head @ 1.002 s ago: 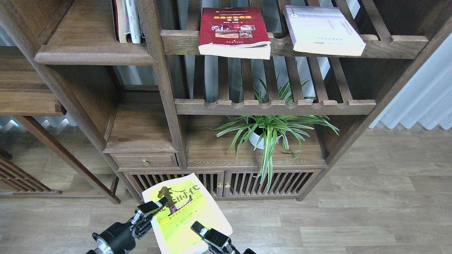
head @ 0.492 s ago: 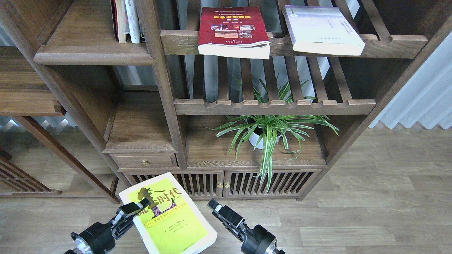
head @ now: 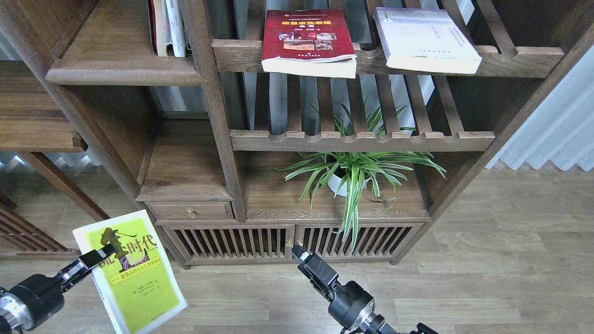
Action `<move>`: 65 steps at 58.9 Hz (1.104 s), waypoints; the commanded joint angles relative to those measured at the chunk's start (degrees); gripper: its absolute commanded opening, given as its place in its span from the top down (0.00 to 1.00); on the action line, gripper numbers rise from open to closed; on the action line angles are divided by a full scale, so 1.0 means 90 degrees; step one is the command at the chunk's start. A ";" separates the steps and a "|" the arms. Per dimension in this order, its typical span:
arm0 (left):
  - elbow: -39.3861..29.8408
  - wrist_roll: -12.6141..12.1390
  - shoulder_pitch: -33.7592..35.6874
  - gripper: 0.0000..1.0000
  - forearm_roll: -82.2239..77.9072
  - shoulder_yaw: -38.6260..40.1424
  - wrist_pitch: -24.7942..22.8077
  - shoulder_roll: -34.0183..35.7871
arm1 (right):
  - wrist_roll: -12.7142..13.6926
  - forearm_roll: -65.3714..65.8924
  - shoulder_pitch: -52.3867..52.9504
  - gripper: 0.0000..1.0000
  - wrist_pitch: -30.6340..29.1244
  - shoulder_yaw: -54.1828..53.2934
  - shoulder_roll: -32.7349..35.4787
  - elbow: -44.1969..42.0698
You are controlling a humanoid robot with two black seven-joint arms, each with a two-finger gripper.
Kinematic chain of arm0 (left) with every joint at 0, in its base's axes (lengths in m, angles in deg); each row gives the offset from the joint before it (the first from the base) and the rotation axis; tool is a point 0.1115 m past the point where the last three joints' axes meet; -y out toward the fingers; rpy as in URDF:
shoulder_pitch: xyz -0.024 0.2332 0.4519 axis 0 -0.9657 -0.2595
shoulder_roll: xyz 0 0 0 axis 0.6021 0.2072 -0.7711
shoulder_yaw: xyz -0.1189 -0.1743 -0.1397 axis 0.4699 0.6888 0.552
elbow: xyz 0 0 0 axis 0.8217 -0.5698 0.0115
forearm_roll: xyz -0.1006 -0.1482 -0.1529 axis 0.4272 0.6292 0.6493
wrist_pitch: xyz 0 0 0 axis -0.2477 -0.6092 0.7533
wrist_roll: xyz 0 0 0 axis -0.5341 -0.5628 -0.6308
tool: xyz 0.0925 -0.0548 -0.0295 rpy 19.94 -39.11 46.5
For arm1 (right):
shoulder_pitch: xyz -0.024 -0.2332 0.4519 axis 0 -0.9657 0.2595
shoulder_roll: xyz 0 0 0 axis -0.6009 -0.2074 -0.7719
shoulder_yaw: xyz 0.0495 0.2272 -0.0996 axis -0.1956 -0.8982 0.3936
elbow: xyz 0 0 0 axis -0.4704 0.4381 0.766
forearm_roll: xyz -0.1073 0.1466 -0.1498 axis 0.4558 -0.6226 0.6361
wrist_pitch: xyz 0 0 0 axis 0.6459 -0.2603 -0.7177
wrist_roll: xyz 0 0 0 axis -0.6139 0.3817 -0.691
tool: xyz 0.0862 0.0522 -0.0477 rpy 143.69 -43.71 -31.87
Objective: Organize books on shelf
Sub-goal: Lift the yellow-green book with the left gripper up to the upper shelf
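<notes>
My left gripper at the lower left is shut on the upper left edge of the yellow-green book and holds it in the air in front of the bookcase, cover facing me. My right gripper is at the bottom centre, apart from the book and holding nothing; its fingers look like one dark block. The dark red book and the lavender-white book lie flat on the upper slatted rack. The solid shelf is at the upper left, with a few upright books at its right end.
A potted spider plant stands in the lower middle compartment. A small drawer and slatted cabinet doors are below. A second slatted rack sits above the plant. A pale curtain hangs at the right.
My right gripper has let go of the yellow-green book and moved right. My left gripper has carried the book to the left and turned it more upright.
</notes>
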 commanded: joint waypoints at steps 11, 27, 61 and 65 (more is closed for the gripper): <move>-0.0832 -0.0042 -0.1690 0.98 -0.1290 0.2540 0.0000 -0.0147 | 0.0000 0.0000 0.0022 0.01 0.0015 0.0000 -0.0001 -0.0078; -0.1340 -0.0198 -0.2706 0.98 -0.2345 0.4854 0.0000 -0.0996 | 0.0000 0.0000 0.0022 0.01 0.0025 -0.0010 -0.0001 -0.0088; -0.1349 -0.0861 -0.1955 1.00 -0.2355 0.6525 0.0000 -0.1827 | 0.0000 0.0000 0.0051 0.01 0.0025 -0.0010 -0.0001 -0.0224; -0.1349 -0.0999 -0.1789 1.00 -0.2345 0.6622 0.0000 -0.1778 | 0.0000 0.0000 0.0051 0.01 0.0025 -0.0020 -0.0001 -0.0224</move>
